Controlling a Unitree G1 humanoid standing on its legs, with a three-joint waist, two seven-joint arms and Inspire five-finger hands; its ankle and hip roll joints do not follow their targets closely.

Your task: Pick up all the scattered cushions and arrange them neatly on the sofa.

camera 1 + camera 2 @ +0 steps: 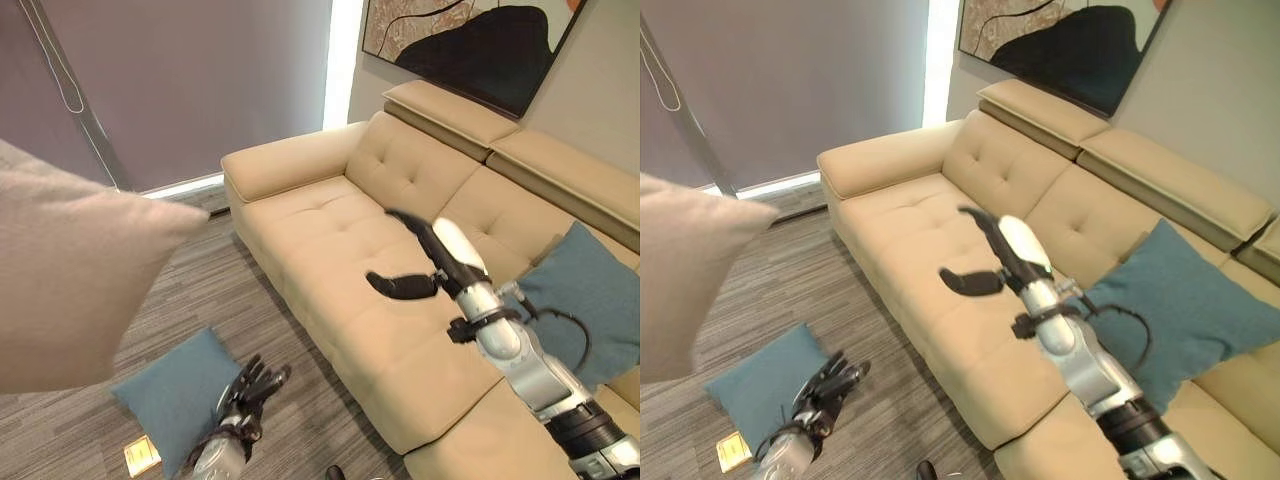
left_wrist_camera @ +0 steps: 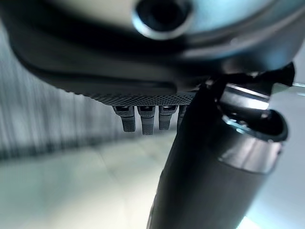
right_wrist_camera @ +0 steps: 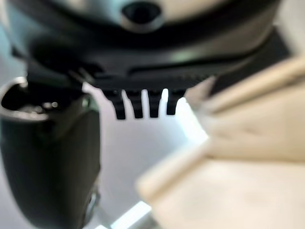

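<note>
A teal cushion [image 1: 172, 393] lies on the grey carpet in front of the beige sofa [image 1: 330, 230]. My left hand [image 1: 252, 383] hovers low at that cushion's right edge, fingers spread and relaxed, holding nothing. A second teal cushion [image 1: 585, 295] leans against the sofa back at the right. Over the middle seat my right hand [image 1: 440, 255] is held open, fingers straight and thumb out, empty. A large beige cushion [image 1: 70, 280] looms very close at the left; what holds it is hidden.
A small yellow tag [image 1: 141, 455] lies on the carpet by the floor cushion. A dark painting [image 1: 470, 40] hangs above the sofa. A blind with a cord [image 1: 70, 90] covers the window at the back left.
</note>
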